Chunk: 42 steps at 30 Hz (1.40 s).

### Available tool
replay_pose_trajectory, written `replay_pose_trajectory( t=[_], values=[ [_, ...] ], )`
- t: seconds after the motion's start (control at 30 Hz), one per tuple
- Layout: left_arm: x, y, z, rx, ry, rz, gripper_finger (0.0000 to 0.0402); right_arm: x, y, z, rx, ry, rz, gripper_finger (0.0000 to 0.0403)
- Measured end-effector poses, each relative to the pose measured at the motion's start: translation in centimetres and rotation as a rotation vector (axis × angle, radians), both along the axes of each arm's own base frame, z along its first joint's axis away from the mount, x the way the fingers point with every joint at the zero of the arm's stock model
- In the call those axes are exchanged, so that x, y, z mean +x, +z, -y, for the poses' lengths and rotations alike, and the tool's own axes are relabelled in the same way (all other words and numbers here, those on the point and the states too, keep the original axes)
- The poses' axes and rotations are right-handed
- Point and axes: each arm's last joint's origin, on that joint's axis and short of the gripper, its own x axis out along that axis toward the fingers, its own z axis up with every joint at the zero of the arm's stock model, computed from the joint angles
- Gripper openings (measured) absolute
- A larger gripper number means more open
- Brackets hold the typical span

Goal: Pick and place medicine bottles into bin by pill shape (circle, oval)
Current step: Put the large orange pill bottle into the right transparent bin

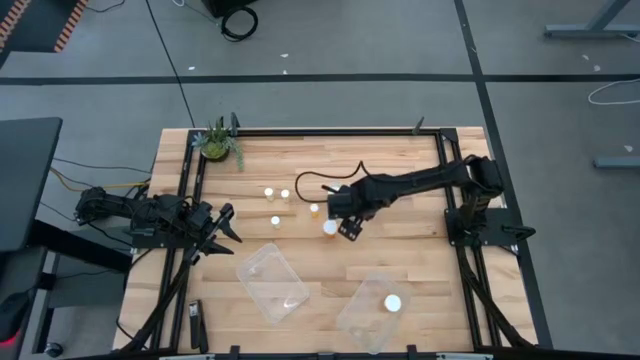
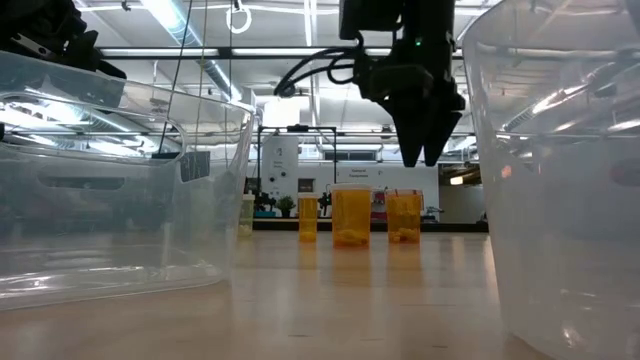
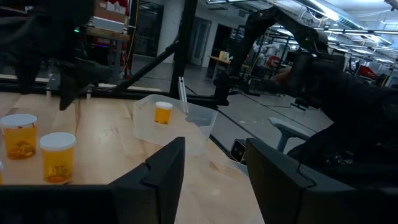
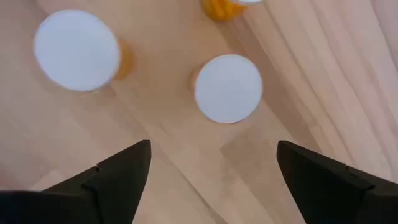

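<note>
Several amber medicine bottles with white caps stand mid-table, among them one (image 1: 268, 192) at the back, one (image 1: 275, 222) to the left and one (image 1: 330, 227) nearest my right gripper (image 1: 347, 228). That gripper hangs open above the table (image 2: 425, 135) with nothing between its fingers. Its wrist view looks down on two white caps (image 4: 228, 88) (image 4: 76, 50) just beyond the open right gripper (image 4: 211, 171). Another bottle (image 1: 392, 303) stands inside the right clear bin (image 1: 362, 322). My left gripper (image 1: 222, 230) waits open at the table's left, and the left wrist view shows the left gripper (image 3: 214, 174) empty.
A second clear bin (image 1: 272, 282) lies near the front, left of the other. A green potted plant (image 1: 217, 142) stands at the back left corner. A dark frame (image 1: 330, 131) runs round the table. In the low view, bottles (image 2: 351, 215) stand between both bin walls (image 2: 100, 180).
</note>
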Motion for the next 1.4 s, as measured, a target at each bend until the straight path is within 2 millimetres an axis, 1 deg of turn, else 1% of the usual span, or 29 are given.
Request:
replay_pose_trajectory(
  t=[0.13,0.27,0.47,0.67,0.77,0.93,1.03,1.27,1.4],
  values=[
    [0.0,0.0,0.0,0.0,0.0,0.0,0.0181,0.0,0.0,1.2,0.009,0.005,-0.005,0.0356],
    [0.0,0.0,0.0,0.0,0.0,0.0,0.0178,0.4,0.0,2.0,0.039,0.017,0.025,0.0356],
    [0.0,0.0,0.0,0.0,0.0,0.0,0.0179,0.8,0.1,2.4,0.033,0.035,0.065,0.0356],
    [0.0,0.0,0.0,0.0,0.0,0.0,0.0179,0.9,0.0,2.7,-0.021,0.051,0.075,0.0356],
    [0.0,0.0,0.0,0.0,0.0,0.0,0.0177,1.0,-0.8,3.0,-0.011,0.046,0.102,0.0356],
    [0.0,0.0,0.0,0.0,0.0,0.0,0.018,0.3,-3.0,3.2,0.003,0.04,0.071,0.0356],
    [0.0,0.0,0.0,0.0,0.0,0.0,0.0181,0.1,-3.9,3.2,0.005,0.048,0.079,0.0356],
    [0.0,0.0,0.0,0.0,0.0,0.0,0.0178,-0.3,-5.4,3.8,0.011,0.039,0.091,0.0353],
    [0.0,0.0,0.0,0.0,0.0,0.0,0.0181,-0.4,-5.8,3.8,0.012,0.048,0.095,0.0333]
  ],
)
